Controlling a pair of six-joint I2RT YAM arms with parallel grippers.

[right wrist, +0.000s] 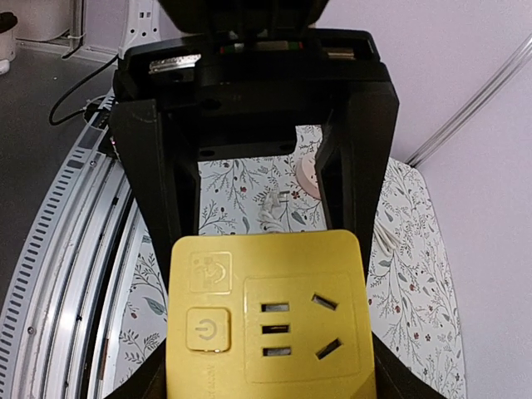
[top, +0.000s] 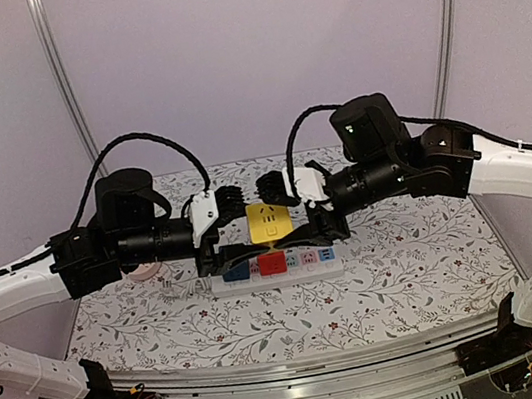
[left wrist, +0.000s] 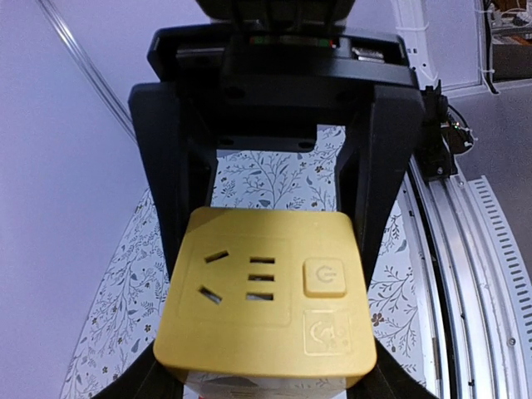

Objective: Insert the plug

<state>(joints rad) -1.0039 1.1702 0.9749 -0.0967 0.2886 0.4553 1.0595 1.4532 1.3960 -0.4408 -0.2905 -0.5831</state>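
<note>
My left claw (top: 243, 229) is half-open, clamped on the yellow plug (top: 268, 221). My right claw (top: 294, 215) grips the opposite end at the same width. The plug hangs between them, socket face up, over the strip (top: 330, 268).

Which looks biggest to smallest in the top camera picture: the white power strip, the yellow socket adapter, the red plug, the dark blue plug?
1. white power strip
2. yellow socket adapter, though it is lifted nearer the camera, which may make it look bigger
3. red plug and dark blue plug: they look about alike, so I will not rank them.
</note>
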